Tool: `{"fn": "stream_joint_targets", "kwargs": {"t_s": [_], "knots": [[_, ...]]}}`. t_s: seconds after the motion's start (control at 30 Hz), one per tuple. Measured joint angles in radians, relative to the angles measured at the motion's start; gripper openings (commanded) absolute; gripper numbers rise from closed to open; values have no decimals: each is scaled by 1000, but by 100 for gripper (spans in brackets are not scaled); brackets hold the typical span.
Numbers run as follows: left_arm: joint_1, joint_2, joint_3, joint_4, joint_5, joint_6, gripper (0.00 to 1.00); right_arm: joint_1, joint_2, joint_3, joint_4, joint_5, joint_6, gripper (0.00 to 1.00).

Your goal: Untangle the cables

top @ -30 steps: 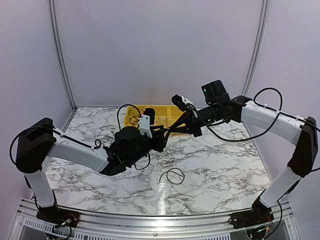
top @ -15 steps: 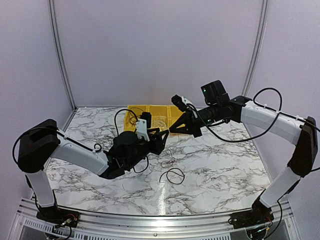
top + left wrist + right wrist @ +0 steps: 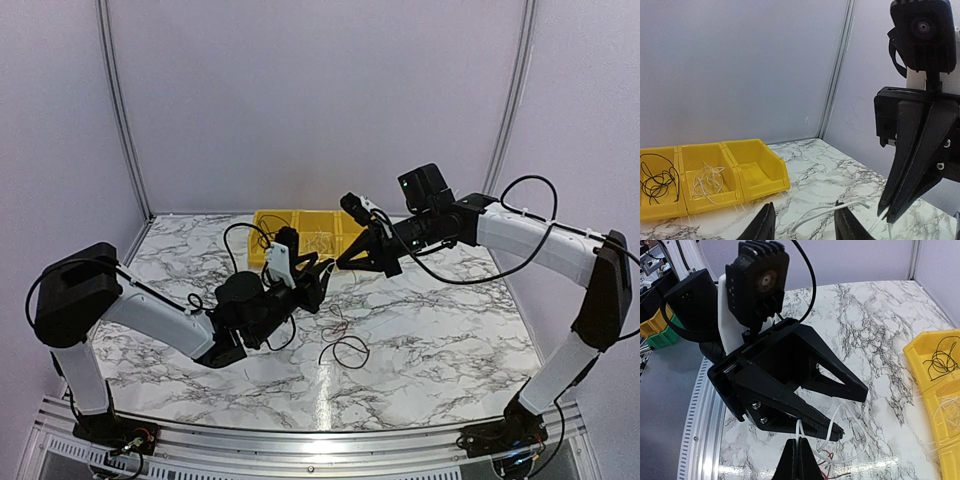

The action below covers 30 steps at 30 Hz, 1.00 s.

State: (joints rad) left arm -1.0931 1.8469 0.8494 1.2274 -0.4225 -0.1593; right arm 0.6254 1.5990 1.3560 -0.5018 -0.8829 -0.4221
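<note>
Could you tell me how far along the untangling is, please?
Done: black cables and white cables lie in separate yellow bins. In hand: the right end effector pinches a pale cable by the open left end effector. Left: a black loop and red wire on the table.

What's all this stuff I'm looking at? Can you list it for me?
yellow bins: three, yellow, in a row at the table's back edge
black wires: one bunch, black, in an end bin
pale wires: one bunch, whitish, middle bin
white cable: one, white, between the grippers
black loop: one, black, on the table
red wire: one, red, beside it
table: one, marbled white
left gripper: one, black, open
right gripper: one, black, pinching the white cable
</note>
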Motion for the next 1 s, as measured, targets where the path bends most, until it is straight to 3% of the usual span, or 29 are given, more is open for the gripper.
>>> {"fn": "stream_joint_targets", "kwargs": {"t_s": [0.13,0.23,0.57,0.9,0.93,1.0], "knots": [[-3,0,0,12,-5,44,10,0,0,0,0,-3,3,0],[-3,0,-4,21,-25,60,0,0,0,0,0,-5,3,0],[51,0,-163,55,-175,-111,0,-8,-33,0,-8,-16,-1,0],[56,2,-177,86,-146,-327,0,-48,-69,-2,-24,-18,-17,0],[56,4,-177,89,-142,-343,4,-52,-71,-2,-26,-18,-18,0],[56,11,-178,97,-126,-376,25,-60,-77,-8,-31,-20,-20,0]]}}
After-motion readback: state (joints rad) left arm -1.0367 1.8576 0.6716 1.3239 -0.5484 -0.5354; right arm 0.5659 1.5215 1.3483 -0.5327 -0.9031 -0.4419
